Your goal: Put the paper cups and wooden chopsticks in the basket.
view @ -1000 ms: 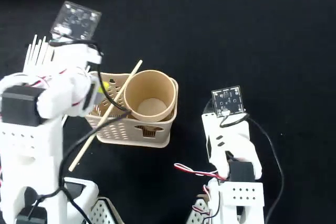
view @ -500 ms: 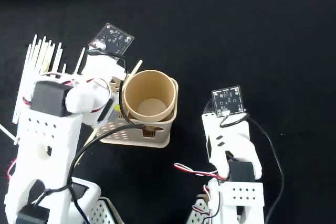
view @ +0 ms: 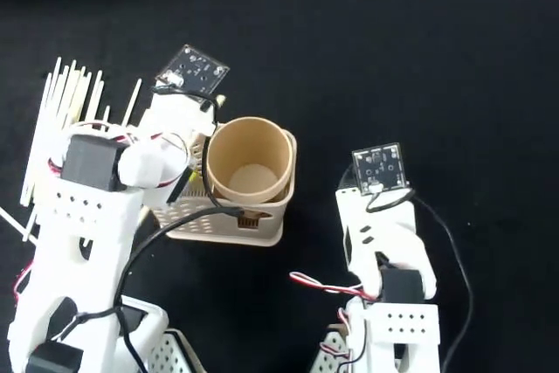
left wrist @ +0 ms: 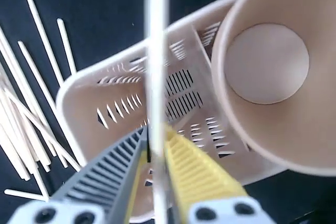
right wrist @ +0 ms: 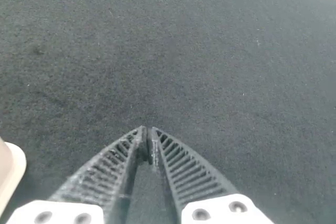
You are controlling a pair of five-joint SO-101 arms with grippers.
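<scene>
Your left fingers (left wrist: 191, 169) pinch a pale, slim wooden chopstick (left wrist: 156, 51) over the cream slotted basket (left wrist: 100, 85), which holds a tan paper cup (left wrist: 265, 59), while your right fingers (right wrist: 181, 169) sit closed and empty above the black counter (right wrist: 210, 51).

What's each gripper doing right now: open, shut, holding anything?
Left gripper: shut on a wooden chopstick, above the basket.
Right gripper: shut, holding nothing, over the black table.
</scene>
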